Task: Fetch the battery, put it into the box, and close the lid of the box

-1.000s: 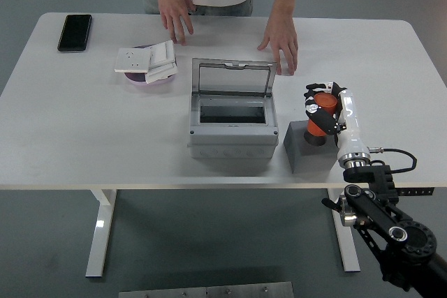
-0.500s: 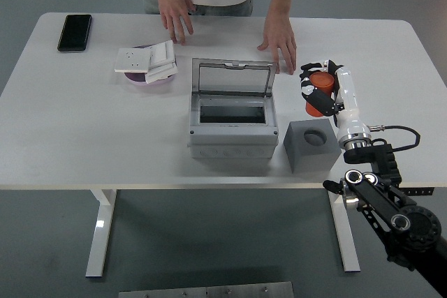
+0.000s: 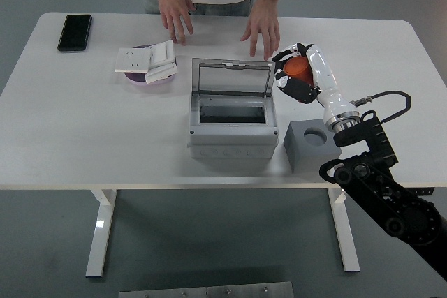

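**Battery in hand, on its way to the open box**

The right hand [image 3: 297,73] has its fingers curled around the orange battery [image 3: 297,68], holding it in the air just right of the box's raised lid [image 3: 232,78]. Below and nearer the camera sits a grey holder [image 3: 311,143] with an empty round hole. The grey box [image 3: 231,121] stands open at mid-table. A person at the far side rests both hands [image 3: 262,31] on the table [image 3: 70,123], one close to the battery. The carrying step looks under way. Next, the hand likely needs to go left over the opening, lower and let go. The left arm is not visible.
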